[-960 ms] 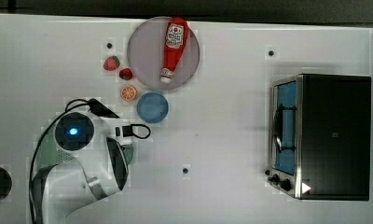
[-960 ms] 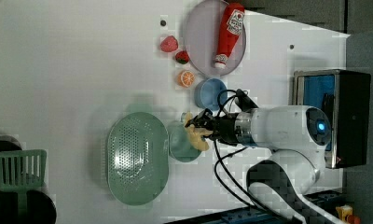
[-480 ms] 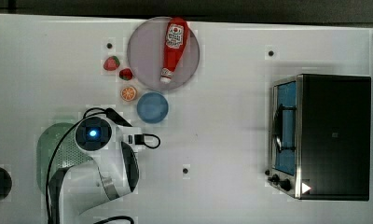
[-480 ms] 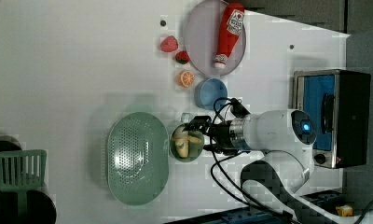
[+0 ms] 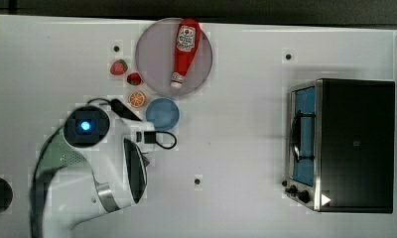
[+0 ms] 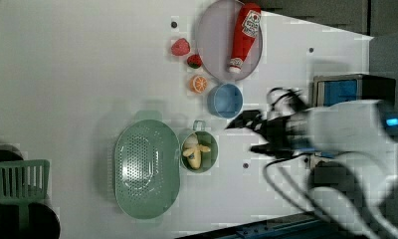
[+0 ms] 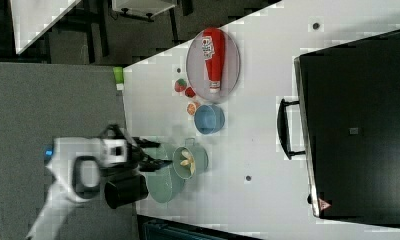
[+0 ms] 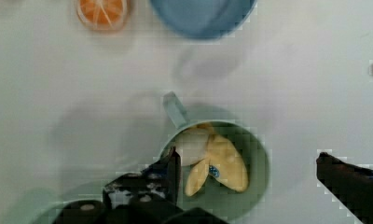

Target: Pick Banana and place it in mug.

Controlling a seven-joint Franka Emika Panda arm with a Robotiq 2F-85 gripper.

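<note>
The banana (image 6: 196, 152) lies inside the pale mint-green mug (image 6: 213, 149), which stands beside the green colander (image 6: 146, 169). In the wrist view the peeled yellow banana (image 8: 219, 163) rests in the mug (image 8: 265, 161), whose short handle points toward the blue bowl (image 8: 203, 16). My gripper (image 8: 247, 168) hangs open above the mug with nothing between its fingers (image 8: 168, 170). In the left view the gripper (image 6: 248, 135) appears to the right of the mug, apart from it. The right view shows the gripper (image 7: 158, 153) just left of the mug (image 7: 200, 161). In the top view my arm (image 5: 107, 153) hides the mug.
The blue bowl (image 5: 163, 113) stands close by, with an orange slice (image 5: 137, 99) and two strawberries (image 5: 119, 67) beyond. A ketchup bottle (image 5: 185, 47) lies on a grey plate (image 5: 154, 69). A toaster oven (image 5: 350, 144) fills the top view's right. A green spatula (image 6: 20, 181) sits by the colander.
A second ago the gripper held the banana over the mug. It let go, the banana dropped into the mug, and the open gripper has since lifted away.
</note>
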